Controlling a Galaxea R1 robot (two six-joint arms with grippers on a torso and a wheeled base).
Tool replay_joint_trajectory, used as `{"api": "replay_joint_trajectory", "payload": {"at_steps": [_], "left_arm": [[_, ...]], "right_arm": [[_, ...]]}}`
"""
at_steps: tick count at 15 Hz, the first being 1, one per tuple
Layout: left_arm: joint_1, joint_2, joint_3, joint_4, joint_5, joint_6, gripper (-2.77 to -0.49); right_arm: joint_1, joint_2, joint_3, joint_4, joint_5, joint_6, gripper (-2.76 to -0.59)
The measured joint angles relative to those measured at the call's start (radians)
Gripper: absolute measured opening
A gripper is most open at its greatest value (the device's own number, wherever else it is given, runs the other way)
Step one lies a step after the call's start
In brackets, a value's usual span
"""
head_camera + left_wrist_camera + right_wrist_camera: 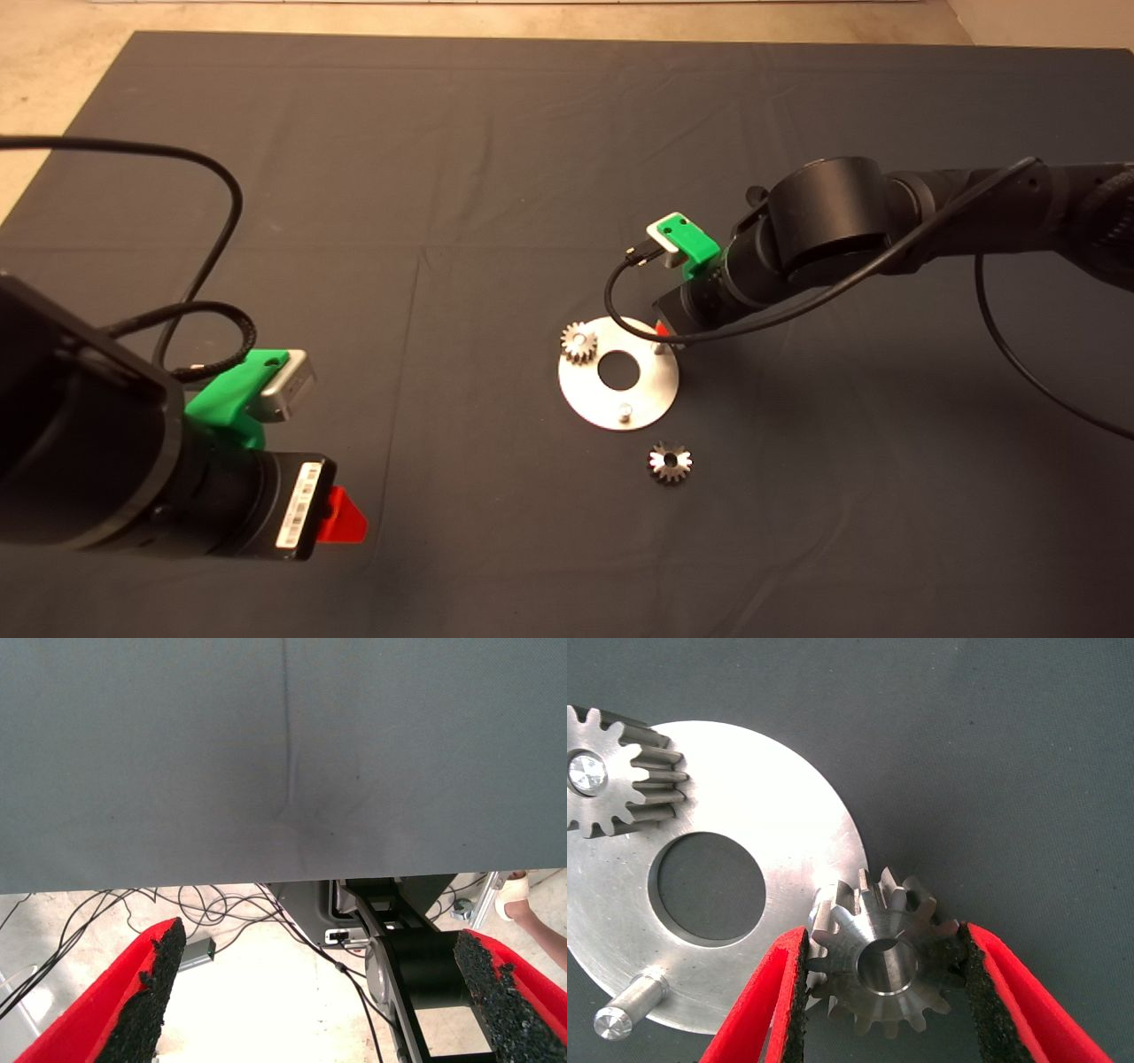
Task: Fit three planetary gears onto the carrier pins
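Observation:
The round silver disc (642,390) lies mid-mat with its carrier pins. One planetary gear (578,342) sits on the far-left pin; it also shows in the right wrist view (616,771). The near pin (625,410) is bare, and it shows in the right wrist view too (625,1010). A second gear (670,462) lies loose on the mat in front of the disc. My right gripper (886,970) is shut on a third gear (881,961), held over the disc's (788,833) right edge at the third pin (657,347). My left gripper (341,518) is parked at the lower left, open and empty.
The left wrist view looks past the mat's edge (266,877) at floor cables (221,904) and a person's limb (523,899). The right arm (824,221) and its cable (620,275) reach over the mat behind the disc.

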Motion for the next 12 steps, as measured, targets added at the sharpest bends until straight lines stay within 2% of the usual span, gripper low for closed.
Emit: {"api": "replay_joint_trajectory", "payload": {"at_steps": [3, 9, 12], "left_arm": [[0.000, 0.000, 0.000, 0.000, 0.000, 0.000, -1.09], [0.000, 0.000, 0.000, 0.000, 0.000, 0.000, -1.09], [0.000, 0.000, 0.000, 0.000, 0.000, 0.000, -1.09]], "right_arm": [[0.000, 0.007, 0.000, 0.000, 0.000, 0.000, -2.28], [-0.001, 0.023, 0.000, 0.000, -0.010, 0.000, -2.28], [-0.009, 0.043, 0.000, 0.000, -0.011, -0.001, -2.28]]}}
